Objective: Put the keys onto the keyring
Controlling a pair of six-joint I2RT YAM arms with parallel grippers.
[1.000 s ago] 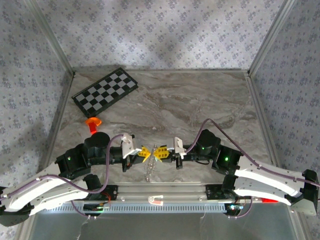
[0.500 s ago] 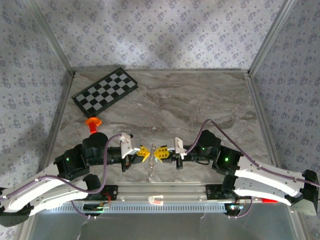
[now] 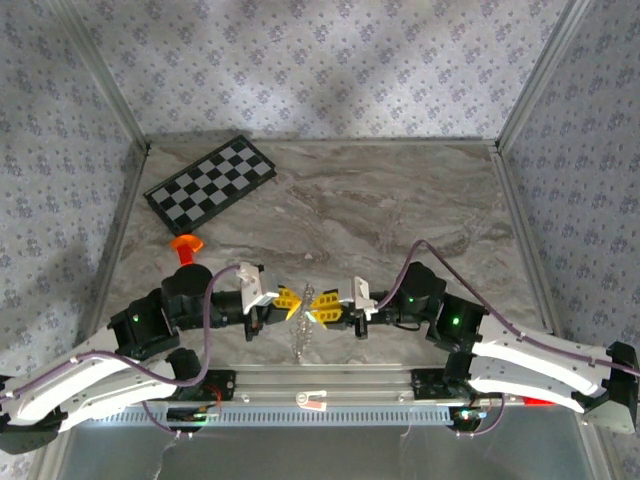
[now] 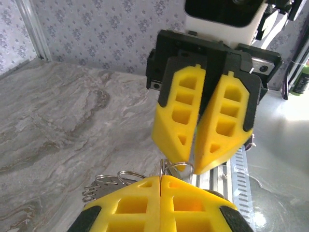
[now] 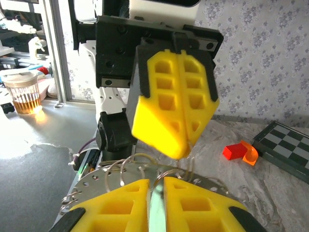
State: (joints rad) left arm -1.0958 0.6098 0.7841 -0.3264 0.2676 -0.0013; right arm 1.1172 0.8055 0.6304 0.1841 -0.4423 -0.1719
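both meet by the near table point(image 3: 430, 200) edge: left gripper point(image 3: 291, 303) clenches keyring point(image 4: 104, 181), right gripper point(image 3: 322, 305) pinches key point(image 5: 155, 208); open room beyond.

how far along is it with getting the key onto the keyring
Done: the keyring and the mint-green key are both picked up and held against each other. In hand: the left gripper has its jaws shut on the ring wire, and the right gripper pinches the key right at the ring. Left: I can't tell whether the key is threaded; that and letting go seem to remain.
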